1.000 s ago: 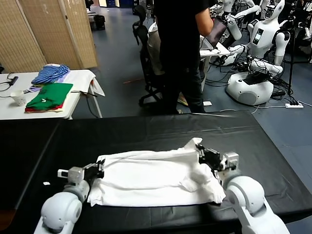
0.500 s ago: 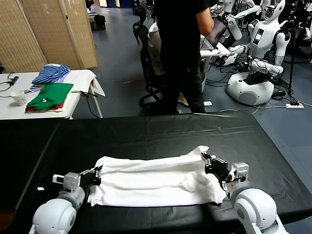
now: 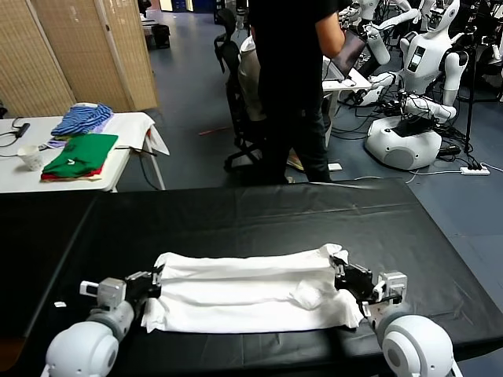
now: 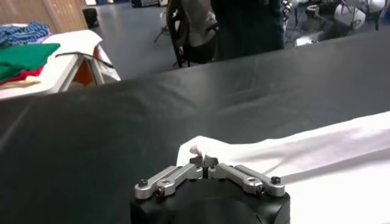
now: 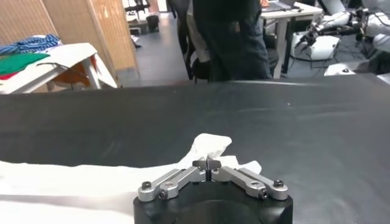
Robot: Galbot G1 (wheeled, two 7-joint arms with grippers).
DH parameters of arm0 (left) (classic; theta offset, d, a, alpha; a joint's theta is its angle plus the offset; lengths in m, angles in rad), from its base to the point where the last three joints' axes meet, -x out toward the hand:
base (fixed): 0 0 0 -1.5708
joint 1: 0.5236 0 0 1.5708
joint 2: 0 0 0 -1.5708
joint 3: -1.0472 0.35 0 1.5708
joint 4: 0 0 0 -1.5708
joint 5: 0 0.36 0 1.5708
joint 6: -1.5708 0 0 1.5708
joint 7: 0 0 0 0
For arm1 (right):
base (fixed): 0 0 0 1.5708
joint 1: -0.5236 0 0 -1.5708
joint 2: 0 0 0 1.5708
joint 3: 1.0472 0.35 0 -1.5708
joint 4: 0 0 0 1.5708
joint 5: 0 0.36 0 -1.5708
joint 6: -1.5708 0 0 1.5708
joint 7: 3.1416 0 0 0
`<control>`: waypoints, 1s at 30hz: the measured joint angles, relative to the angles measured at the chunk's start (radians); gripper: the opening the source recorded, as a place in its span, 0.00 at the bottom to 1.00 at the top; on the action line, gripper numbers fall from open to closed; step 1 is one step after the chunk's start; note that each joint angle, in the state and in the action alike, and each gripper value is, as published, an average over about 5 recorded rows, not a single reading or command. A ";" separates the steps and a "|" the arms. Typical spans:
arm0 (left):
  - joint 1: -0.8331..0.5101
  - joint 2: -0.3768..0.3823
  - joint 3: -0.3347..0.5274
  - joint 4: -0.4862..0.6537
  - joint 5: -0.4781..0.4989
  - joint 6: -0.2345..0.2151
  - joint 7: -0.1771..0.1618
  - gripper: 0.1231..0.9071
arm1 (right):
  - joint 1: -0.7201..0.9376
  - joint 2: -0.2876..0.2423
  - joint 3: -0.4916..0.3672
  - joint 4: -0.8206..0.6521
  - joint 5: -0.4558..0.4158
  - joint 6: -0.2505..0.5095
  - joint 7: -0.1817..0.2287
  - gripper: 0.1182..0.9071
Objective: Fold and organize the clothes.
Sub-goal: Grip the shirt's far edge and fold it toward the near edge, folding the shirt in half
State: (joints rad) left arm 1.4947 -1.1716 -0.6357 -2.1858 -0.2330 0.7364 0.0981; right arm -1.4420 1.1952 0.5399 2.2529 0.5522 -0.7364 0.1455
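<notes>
T-shirt [image 3: 244, 290], white, lies flattened as a long band across the lower centre of the head view, on the black table [image 3: 259, 216]. Your left gripper [image 3: 153, 284] sits at the band's left end, lower left of frame, fingers clenched on a pinch of the cloth. Your right gripper [image 3: 343, 276] sits at the right end, lower right, likewise clamped on the fabric. Green folded garment [image 3: 81, 153] rests on the white side table [image 3: 126, 129], upper left. Person in black [image 3: 295, 86] stands top centre.
</notes>
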 joint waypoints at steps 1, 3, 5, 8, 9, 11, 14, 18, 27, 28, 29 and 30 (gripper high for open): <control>0.005 0.005 -0.003 -0.003 0.002 0.000 0.003 0.03 | -0.003 0.001 0.001 0.003 0.002 0.000 0.001 0.03; 0.015 0.013 -0.006 -0.009 0.009 0.000 0.007 0.03 | -0.008 0.002 0.004 0.009 0.007 0.000 0.003 0.03; 0.027 0.017 -0.006 -0.014 0.018 0.000 0.010 0.03 | -0.012 0.003 0.005 0.010 0.013 0.000 0.006 0.03; 0.046 0.018 -0.002 -0.022 0.027 0.000 0.012 0.03 | -0.015 0.004 0.003 0.005 0.015 0.000 0.010 0.03; 0.052 0.018 0.000 -0.024 0.028 0.000 0.012 0.03 | -0.015 0.005 0.001 0.001 0.015 0.000 0.012 0.03; 0.063 0.018 0.001 -0.028 0.032 0.000 0.011 0.03 | -0.013 0.006 -0.001 -0.008 0.014 0.000 0.016 0.03; 0.080 0.014 0.002 -0.036 0.037 0.000 0.009 0.03 | -0.008 0.006 -0.003 -0.024 0.013 0.000 0.020 0.03; 0.100 0.007 0.002 -0.043 0.048 0.000 0.008 0.03 | 0.000 0.006 -0.005 -0.043 0.012 0.000 0.026 0.03; 0.138 -0.007 0.003 -0.051 0.077 0.000 0.007 0.03 | -0.010 0.006 -0.006 -0.055 -0.012 0.000 0.020 0.09; 0.142 -0.007 0.003 -0.052 0.083 0.000 0.007 0.03 | -0.012 0.006 -0.006 -0.055 -0.018 0.000 0.019 0.14; 0.145 -0.008 0.004 -0.054 0.090 0.000 0.007 0.03 | -0.014 0.006 -0.005 -0.054 -0.023 0.000 0.019 0.21; 0.148 -0.008 0.004 -0.056 0.097 0.000 0.007 0.03 | -0.016 0.006 -0.005 -0.054 -0.028 0.000 0.019 0.28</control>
State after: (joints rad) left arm 1.6429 -1.1794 -0.6312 -2.2419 -0.1356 0.7363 0.1053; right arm -1.4575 1.2014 0.5352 2.1991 0.5244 -0.7365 0.1644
